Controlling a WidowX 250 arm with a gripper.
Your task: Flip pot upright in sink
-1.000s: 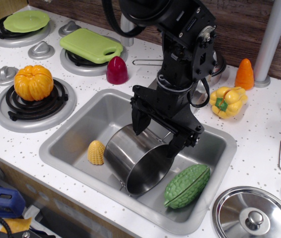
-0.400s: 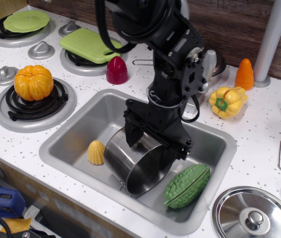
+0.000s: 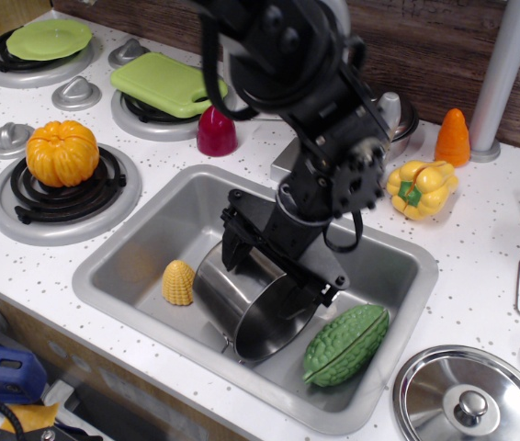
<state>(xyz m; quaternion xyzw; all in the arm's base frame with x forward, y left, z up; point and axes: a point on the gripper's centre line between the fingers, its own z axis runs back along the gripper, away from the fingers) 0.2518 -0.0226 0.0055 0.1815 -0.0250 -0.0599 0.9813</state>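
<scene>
Pot: the steel pot (image 3: 258,308) lies on its side in the sink (image 3: 141,248), mouth tipped toward the front edge.
Gripper: the black gripper (image 3: 274,276) is right down over the pot's upper side, fingers spread wide, one near the back rim, the other by the mouth; it grips nothing that I can see.
Left of pot: the yellow corn (image 3: 178,282) sits just beside it on the basin floor.
Right of pot: the green bumpy gourd (image 3: 346,344) leans close against the front wall.
Counter: a round lid (image 3: 470,397) with a knob lies at the front right corner; an orange pumpkin (image 3: 62,152) rests on a burner (image 3: 21,216) to the left.
</scene>
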